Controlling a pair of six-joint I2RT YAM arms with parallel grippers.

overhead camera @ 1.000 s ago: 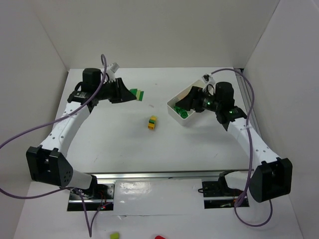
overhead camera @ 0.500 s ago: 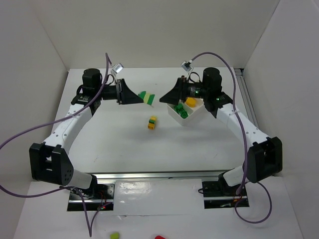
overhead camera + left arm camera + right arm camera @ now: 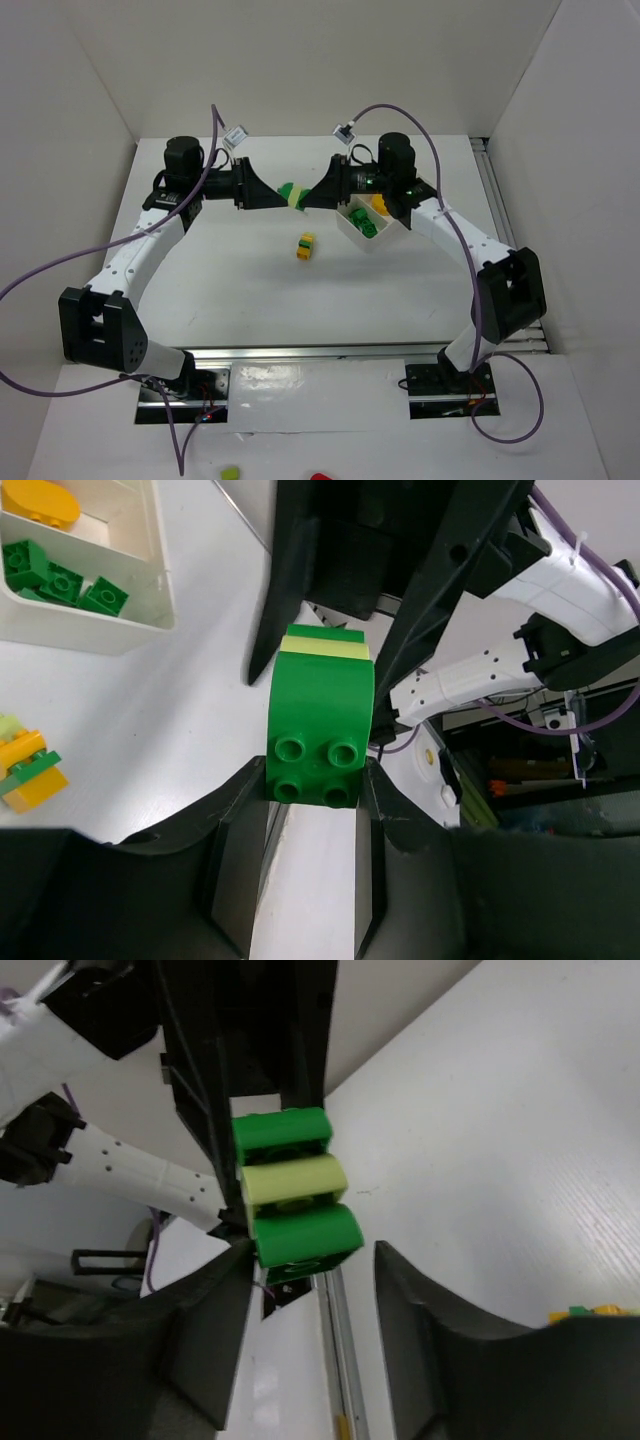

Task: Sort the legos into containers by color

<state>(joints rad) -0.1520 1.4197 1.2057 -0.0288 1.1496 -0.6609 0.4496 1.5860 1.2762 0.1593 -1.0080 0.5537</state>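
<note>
A white tabletop (image 3: 240,300) enclosed by white walls is seen from above. Over its far part, a stack of three small studded plastic bricks, green, pale yellow and green (image 3: 292,194), is held lengthwise between the two arms. One end is gripped by the left fingers (image 3: 281,194), and the right fingers (image 3: 304,197) are placed at the other end. Just to the right a white shallow plastic tray (image 3: 349,232) is set, with green bricks (image 3: 363,224) in its nearer compartment and a yellow piece (image 3: 381,205) in the farther one. A loose yellow-and-green brick stack (image 3: 306,245) lies near the tray, apart from it. In the left wrist view, the held stack's studded green end is seen clamped between the left fingers. In the right wrist view, the right fingers are seen spread on either side of the stack's other green brick, with a gap visible at one side.
</note>
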